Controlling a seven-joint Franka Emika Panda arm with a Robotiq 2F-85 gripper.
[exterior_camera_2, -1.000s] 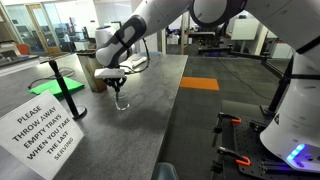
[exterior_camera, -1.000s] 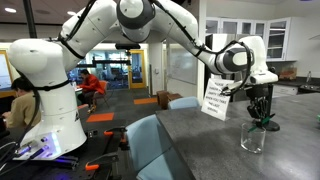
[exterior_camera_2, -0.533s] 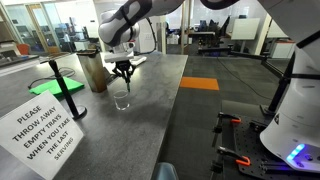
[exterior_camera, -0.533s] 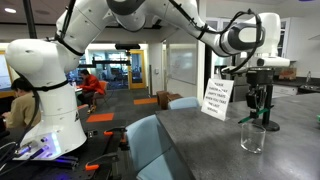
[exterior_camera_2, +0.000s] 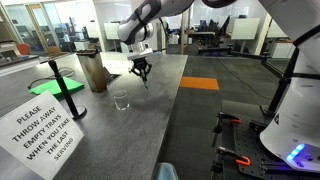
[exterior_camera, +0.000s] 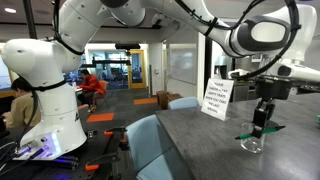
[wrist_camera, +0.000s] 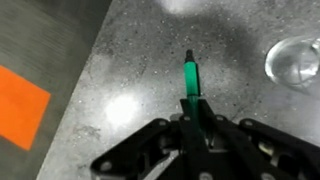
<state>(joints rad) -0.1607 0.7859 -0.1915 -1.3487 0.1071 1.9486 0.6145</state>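
Slim green plastic marker with dark tip (wrist_camera: 191, 80) pinched in black two-finger gripper (wrist_camera: 196, 112), held in the air above and beside the clear drinking glass (wrist_camera: 295, 60).
Jaws closed on marker's upper end, tip pointing down. Likely light, stiff and smooth, so it may swivel; grip mid-barrel. Grey speckled stone tabletop (wrist_camera: 120, 60) lies under the glass; white printed sign (exterior_camera_2: 45, 125) stands well apart from the glass.
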